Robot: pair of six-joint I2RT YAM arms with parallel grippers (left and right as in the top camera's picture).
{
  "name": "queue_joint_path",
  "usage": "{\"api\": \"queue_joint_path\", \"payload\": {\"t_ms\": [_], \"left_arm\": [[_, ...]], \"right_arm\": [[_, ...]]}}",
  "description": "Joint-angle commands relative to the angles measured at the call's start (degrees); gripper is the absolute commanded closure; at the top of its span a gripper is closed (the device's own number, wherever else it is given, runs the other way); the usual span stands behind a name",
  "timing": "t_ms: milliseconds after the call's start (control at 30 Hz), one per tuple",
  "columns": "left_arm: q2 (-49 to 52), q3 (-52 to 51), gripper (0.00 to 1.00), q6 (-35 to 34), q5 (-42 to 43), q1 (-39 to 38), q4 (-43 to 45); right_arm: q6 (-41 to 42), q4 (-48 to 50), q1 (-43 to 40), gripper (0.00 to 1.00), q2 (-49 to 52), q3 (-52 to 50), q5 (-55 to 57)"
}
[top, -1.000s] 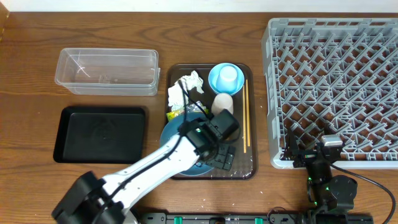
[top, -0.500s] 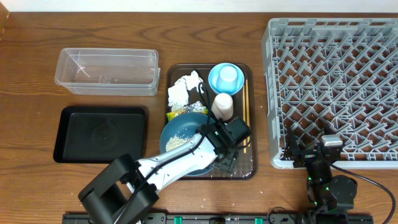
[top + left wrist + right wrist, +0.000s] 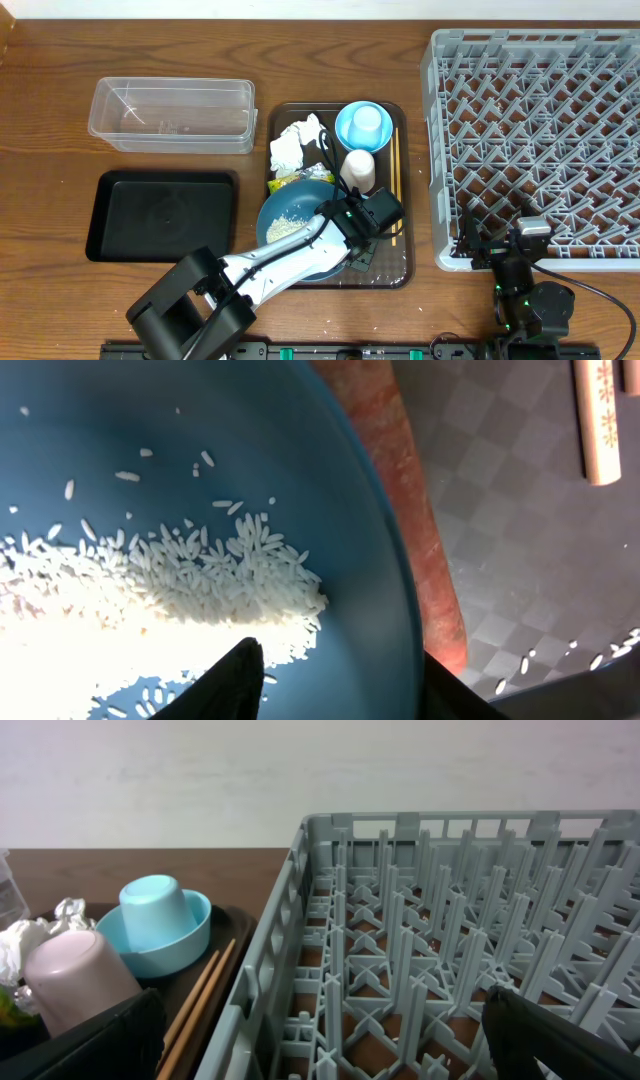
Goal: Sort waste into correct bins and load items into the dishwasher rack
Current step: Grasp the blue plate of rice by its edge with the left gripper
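Nearest, the right gripper (image 3: 498,243) sat at the dishwasher rack's (image 3: 540,130) 6 o'clock edge, its fingers (image 3: 90,1040) spread wide and empty. At 9 o'clock from it, the left gripper (image 3: 360,250) straddled the 4 o'clock rim of the dark-blue dish (image 3: 290,215). One finger was inside by the rice (image 3: 200,570). A gap still showed, so there was no pinch. The carrot (image 3: 415,510) lay just outside that rim on the brown tray (image 3: 400,270). Farther along the tray were the chopsticks (image 3: 395,185) at 3 o'clock, the inverted white cup (image 3: 358,168), the wrapper (image 3: 285,181), the tissues (image 3: 297,140), and the light-blue bowl (image 3: 352,128) at 1 o'clock. On the desk (image 3: 50,130) at the tray's 9 o'clock lay the black tray (image 3: 165,215), with the clear tub (image 3: 170,115) beyond it.
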Motion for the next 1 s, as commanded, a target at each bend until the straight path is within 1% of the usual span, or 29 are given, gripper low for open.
{"api": "queue_joint_path", "payload": {"t_ms": [0,233,467,600,667,700,767,833,967], "left_arm": [[0.22,0.7,0.57,0.07,-1.14,-0.13,0.11],[0.22,0.48,0.6,-0.81,-1.14,-0.87,0.55],[0.22,0.5,0.7,-0.83,-1.09,-1.38,0.72],[0.22,0.5,0.81,-1.07,-0.92,-1.38,0.72],[0.22,0.52,0.81,-1.22,-0.92,-1.38,0.74],[0.2,0.52,0.85,-1.22,-0.94,-1.38,0.74],[0.2,0.52,0.88,-1.2,-0.94,-1.38,0.7],[0.11,0.66,0.93,-1.2,-0.92,-1.38,0.5],[-0.5,2.4,0.94,-1.18,-0.98,-1.38,-1.95]], "right_arm": [[-0.68,-0.17,-1.05,0.01,0.02,-0.13,0.33],[-0.66,-0.17,-1.03,0.01,0.02,-0.13,0.33],[-0.66,-0.2,-1.05,0.01,0.02,-0.13,0.31],[-0.66,-0.17,-1.05,0.01,0.02,-0.13,0.33],[-0.68,-0.17,-1.03,0.01,0.02,-0.13,0.31],[-0.66,-0.17,-1.05,0.01,0.02,-0.13,0.31],[-0.68,-0.17,-1.05,0.01,0.02,-0.13,0.31],[-0.66,-0.17,-1.03,0.01,0.02,-0.13,0.33],[-0.66,-0.17,-1.05,0.01,0.02,-0.13,0.33]]}}
